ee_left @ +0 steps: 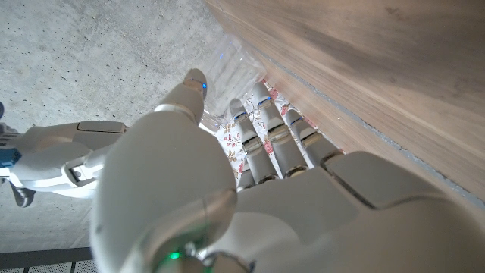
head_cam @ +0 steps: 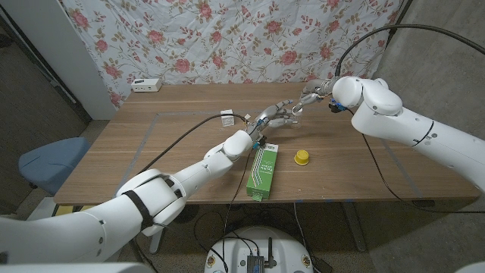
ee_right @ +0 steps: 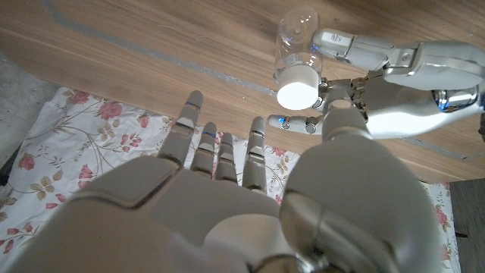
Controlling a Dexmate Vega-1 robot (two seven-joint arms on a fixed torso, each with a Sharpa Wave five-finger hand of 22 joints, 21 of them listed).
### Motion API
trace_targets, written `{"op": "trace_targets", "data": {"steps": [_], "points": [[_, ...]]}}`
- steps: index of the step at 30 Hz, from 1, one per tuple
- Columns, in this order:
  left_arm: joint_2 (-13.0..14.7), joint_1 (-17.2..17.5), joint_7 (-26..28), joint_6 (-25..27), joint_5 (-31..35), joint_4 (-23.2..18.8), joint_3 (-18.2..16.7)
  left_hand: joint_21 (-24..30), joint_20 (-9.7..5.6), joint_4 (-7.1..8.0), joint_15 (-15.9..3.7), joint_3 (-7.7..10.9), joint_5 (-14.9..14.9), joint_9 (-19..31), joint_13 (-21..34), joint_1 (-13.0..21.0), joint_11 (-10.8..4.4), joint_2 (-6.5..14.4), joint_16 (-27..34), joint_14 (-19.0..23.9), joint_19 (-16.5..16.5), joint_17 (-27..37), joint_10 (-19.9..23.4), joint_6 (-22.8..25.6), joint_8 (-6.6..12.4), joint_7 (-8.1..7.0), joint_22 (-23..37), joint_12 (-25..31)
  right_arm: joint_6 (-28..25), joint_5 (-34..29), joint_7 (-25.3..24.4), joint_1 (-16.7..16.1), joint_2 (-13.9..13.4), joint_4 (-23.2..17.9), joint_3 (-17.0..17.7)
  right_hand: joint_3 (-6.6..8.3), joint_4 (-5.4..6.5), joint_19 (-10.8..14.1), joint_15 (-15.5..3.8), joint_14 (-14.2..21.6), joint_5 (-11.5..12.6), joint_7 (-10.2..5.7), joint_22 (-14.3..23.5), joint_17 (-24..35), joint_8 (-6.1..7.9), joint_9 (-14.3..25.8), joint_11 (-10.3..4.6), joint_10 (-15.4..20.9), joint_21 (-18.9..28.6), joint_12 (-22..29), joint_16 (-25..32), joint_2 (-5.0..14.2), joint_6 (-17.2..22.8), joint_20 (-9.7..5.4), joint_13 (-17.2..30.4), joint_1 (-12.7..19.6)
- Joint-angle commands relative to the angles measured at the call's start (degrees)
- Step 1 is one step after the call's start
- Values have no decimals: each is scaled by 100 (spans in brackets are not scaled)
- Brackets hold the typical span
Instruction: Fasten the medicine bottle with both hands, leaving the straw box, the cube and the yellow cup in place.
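The medicine bottle (ee_right: 297, 45) is clear with a white cap (ee_right: 297, 89). My left hand (ee_right: 386, 64) grips its body above the table, cap end turned toward my right hand (ee_right: 227, 189). The right hand's fingers are spread and hold nothing, a short way from the cap. In the head view the left hand (head_cam: 271, 117) and right hand (head_cam: 309, 96) nearly meet over the table's middle back. The green straw box (head_cam: 261, 171) lies near the front edge, the yellow cup (head_cam: 301, 157) just right of it, and the small white cube (head_cam: 226, 120) left of my left hand.
A white device (head_cam: 146, 85) sits at the table's back left corner. A flowered cloth (head_cam: 227, 38) hangs behind the table. A blue chair (head_cam: 49, 161) stands off the left side. Tape lines (head_cam: 144, 144) mark the wooden table top.
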Motion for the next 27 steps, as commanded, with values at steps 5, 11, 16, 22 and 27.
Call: {"op": "trace_targets", "data": {"steps": [5,11,16,22,27], "points": [[16,17,-37,15,8,-47,-28,4,-760,-6,-625,48,28,22,13,-32,-11,18,12,61,65,19,30,9,3,-5,10,23,-18,-358,270,141,144,85,-225,84,-55,19,-21,22,46,34,21,2,160,5,17,15,33,85,53,-6,251,0,21,228],[-2,15,-23,-8,19,-19,-23,4,-749,-1,-625,53,29,22,13,-38,-7,26,15,69,63,21,26,7,2,-1,10,22,-55,-468,236,93,200,127,-222,151,-62,81,-84,105,29,-2,22,-4,282,20,-16,129,56,137,90,-27,531,-5,15,434],[-20,11,-20,-14,22,14,-18,6,-756,-6,-625,57,29,22,13,-36,-9,21,9,59,66,18,30,13,5,-5,10,24,-21,-472,208,57,232,176,-191,173,-44,130,-116,169,14,-23,22,-8,350,30,-39,191,70,158,112,-40,707,-7,11,513],[-44,-2,-22,-26,15,60,-15,5,-758,-10,-624,59,29,22,13,-35,-15,15,8,57,64,18,27,11,4,-13,10,23,5,-476,151,8,266,207,-149,181,-19,174,-146,204,1,-56,22,-9,398,40,-48,267,80,181,122,-42,840,-7,7,553],[-70,-18,-29,-52,6,119,-11,6,-760,-10,-624,56,28,22,13,-39,-10,11,10,58,66,19,44,13,5,-16,10,29,14,-479,99,-30,286,225,-125,190,1,247,-152,277,-14,-61,21,-11,486,54,-63,370,94,208,142,-45,1078,-11,3,604]]}}
